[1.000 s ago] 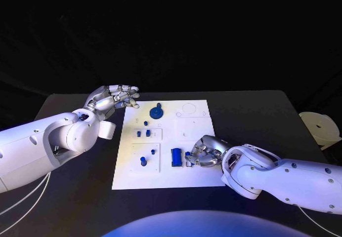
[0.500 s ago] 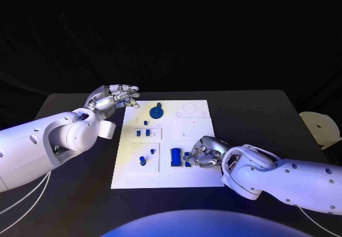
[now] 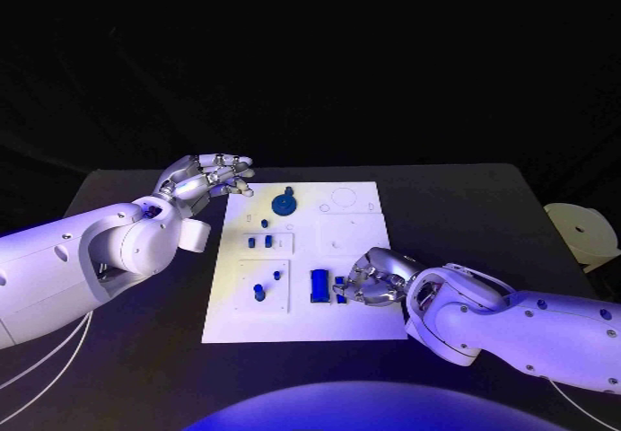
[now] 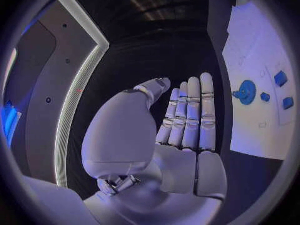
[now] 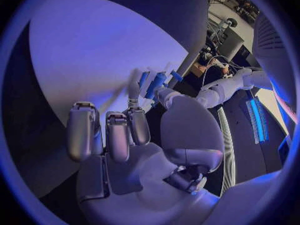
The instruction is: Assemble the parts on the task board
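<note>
The white task board lies in the middle of the black table. My right hand hovers over its lower right part, fingers curled, with thumb and a fingertip pinching a small blue part next to the long blue block. The right wrist view shows that block at my thumb tip. My left hand hovers off the board's far left corner; the left wrist view shows my left hand flat, fingers straight, holding nothing. A round blue part and small blue pieces sit on the board's left half.
A white round object stands at the table's right edge. Bare black table lies left of the board and in front of it. The left wrist view shows the round blue part on the board.
My right hand has hardly moved, still at the small blue part. The left hand has not moved.
</note>
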{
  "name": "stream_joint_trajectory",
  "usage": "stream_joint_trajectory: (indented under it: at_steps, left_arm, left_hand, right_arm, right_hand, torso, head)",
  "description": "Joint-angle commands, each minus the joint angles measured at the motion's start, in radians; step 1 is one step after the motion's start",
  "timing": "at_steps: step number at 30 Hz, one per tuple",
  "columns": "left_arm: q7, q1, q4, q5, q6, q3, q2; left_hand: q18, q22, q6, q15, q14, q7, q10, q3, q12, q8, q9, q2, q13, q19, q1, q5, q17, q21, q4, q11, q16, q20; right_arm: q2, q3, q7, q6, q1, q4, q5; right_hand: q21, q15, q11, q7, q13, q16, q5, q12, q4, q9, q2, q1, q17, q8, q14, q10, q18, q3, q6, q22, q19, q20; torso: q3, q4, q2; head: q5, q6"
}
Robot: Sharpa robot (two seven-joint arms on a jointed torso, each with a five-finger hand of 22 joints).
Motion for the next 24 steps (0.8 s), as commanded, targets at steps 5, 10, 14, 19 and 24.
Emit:
stream_joint_trajectory:
  at_steps: [5,10,14,19,24]
  left_arm:
    - [0.003,0.001,0.001,0.004,0.017,0.001,0.002]
    - [0.004,0.001,-0.002,0.004,0.017,0.001,0.003]
    - [0.004,0.0,-0.002,0.004,0.018,0.001,0.005]
    - [0.004,0.0,-0.002,0.004,0.018,0.001,0.006]
    - [0.004,0.0,-0.001,0.004,0.018,0.001,0.007]
  left_hand:
    - [0.002,-0.001,0.001,0.002,-0.001,0.005,-0.004,-0.001,-0.003,-0.005,-0.001,0.005,0.002,0.008,0.006,0.007,-0.001,-0.004,-0.004,0.004,-0.002,-0.001]
    - [0.002,-0.001,0.001,0.002,-0.002,0.005,-0.004,-0.001,-0.004,-0.006,-0.001,0.005,0.002,0.008,0.006,0.007,-0.001,-0.004,-0.004,0.004,-0.002,-0.001]
    - [0.002,-0.001,0.001,0.002,-0.002,0.005,-0.004,-0.001,-0.004,-0.006,-0.001,0.005,0.002,0.008,0.006,0.007,-0.001,-0.004,-0.004,0.004,-0.002,-0.001]
    - [0.002,-0.001,0.001,0.002,-0.002,0.005,-0.004,-0.001,-0.004,-0.006,-0.001,0.005,0.002,0.008,0.006,0.007,-0.001,-0.004,-0.004,0.004,-0.002,-0.001]
    - [0.002,-0.001,0.001,0.002,-0.002,0.005,-0.004,-0.001,-0.004,-0.006,-0.001,0.005,0.002,0.008,0.006,0.007,-0.001,-0.004,-0.004,0.004,-0.002,-0.001]
  right_arm:
    - [-0.013,0.0,0.04,0.008,-0.001,0.012,-0.022]
    - [-0.014,0.001,0.063,0.003,0.004,0.031,-0.047]
    - [-0.008,0.002,0.069,0.004,0.006,0.038,-0.062]
    - [0.008,0.002,0.065,0.014,0.008,0.035,-0.077]
    - [0.027,0.002,0.053,0.027,0.009,0.023,-0.089]
  right_hand:
    - [0.003,-0.011,-0.008,-0.001,0.13,0.006,-0.033,0.005,-0.024,0.003,0.013,0.072,0.19,0.005,0.09,0.036,-0.015,-0.007,-0.001,0.202,0.035,-0.008]
    - [0.006,-0.012,-0.01,-0.003,0.134,0.007,-0.145,0.009,-0.064,0.002,0.008,0.148,0.194,0.005,0.09,0.037,-0.016,-0.004,-0.002,0.202,0.035,-0.009]
    - [0.011,-0.012,-0.01,-0.004,0.137,0.007,-0.153,0.015,-0.067,0.002,0.008,0.156,0.195,0.006,0.091,0.039,-0.016,-0.004,0.0,0.204,0.037,-0.009]
    - [0.014,-0.012,-0.011,-0.004,0.139,0.008,-0.157,0.018,-0.068,0.002,0.009,0.158,0.198,0.007,0.091,0.04,-0.017,-0.004,0.003,0.204,0.038,-0.009]
    - [0.017,-0.013,-0.012,-0.006,0.142,0.009,-0.163,0.023,-0.069,0.002,0.012,0.163,0.2,0.01,0.092,0.043,-0.018,-0.003,0.007,0.205,0.039,-0.009]
  torso:
    - [-0.0004,0.0,-0.001]
    - [-0.0014,0.0005,-0.001]
    - [-0.0009,0.0028,-0.001]
    - [-0.0026,0.0017,0.0]
    - [-0.0019,0.0029,0.0]
  head:
    - [0.0,0.0]
    - [-0.002,0.002]
    - [-0.001,0.003]
    - [-0.001,0.003]
    - [0.0,0.003]
